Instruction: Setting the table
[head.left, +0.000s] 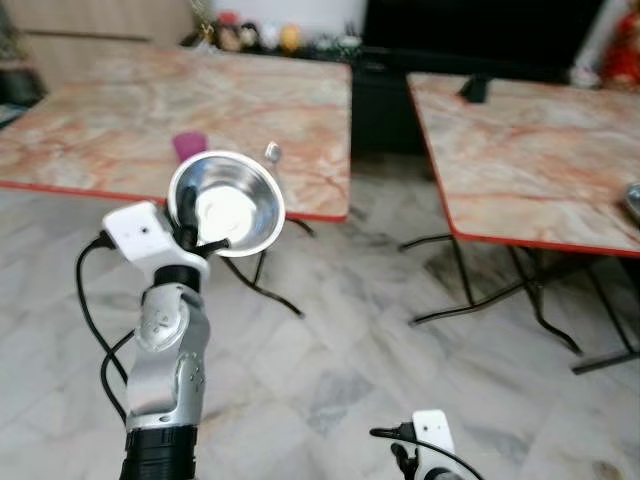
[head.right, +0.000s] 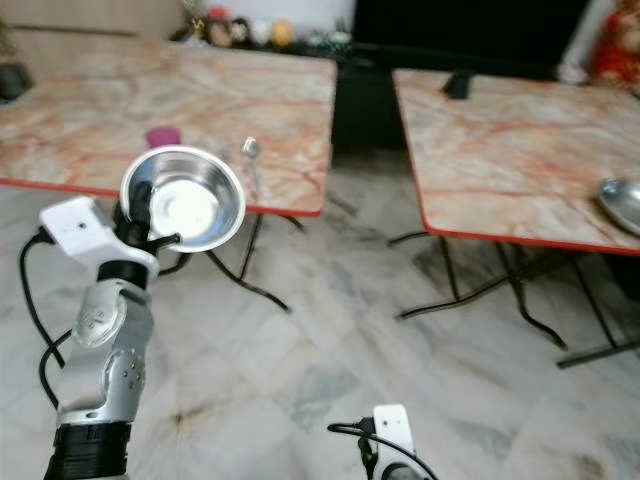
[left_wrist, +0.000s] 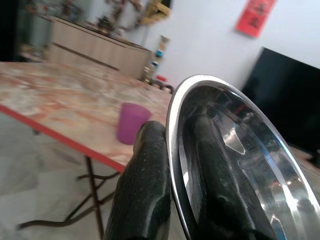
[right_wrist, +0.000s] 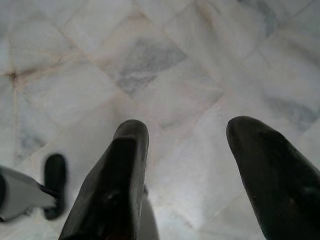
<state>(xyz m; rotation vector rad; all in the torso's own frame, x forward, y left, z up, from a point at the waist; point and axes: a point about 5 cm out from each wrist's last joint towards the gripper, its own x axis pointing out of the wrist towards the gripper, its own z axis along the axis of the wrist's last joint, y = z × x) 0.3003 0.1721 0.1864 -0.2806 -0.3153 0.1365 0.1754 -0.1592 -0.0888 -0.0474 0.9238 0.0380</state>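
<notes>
The left end effector (left_wrist: 172, 200) gripped the steel bowl (head.left: 228, 203) by its rim, raised toward the left surface (head.left: 120, 110), evidently for placing. The right end effector (right_wrist: 200, 175) hung open.

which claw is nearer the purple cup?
Left. The left claw, clamped on the steel bowl, is up by the purple cup; the right claw hangs low over the floor.
</notes>
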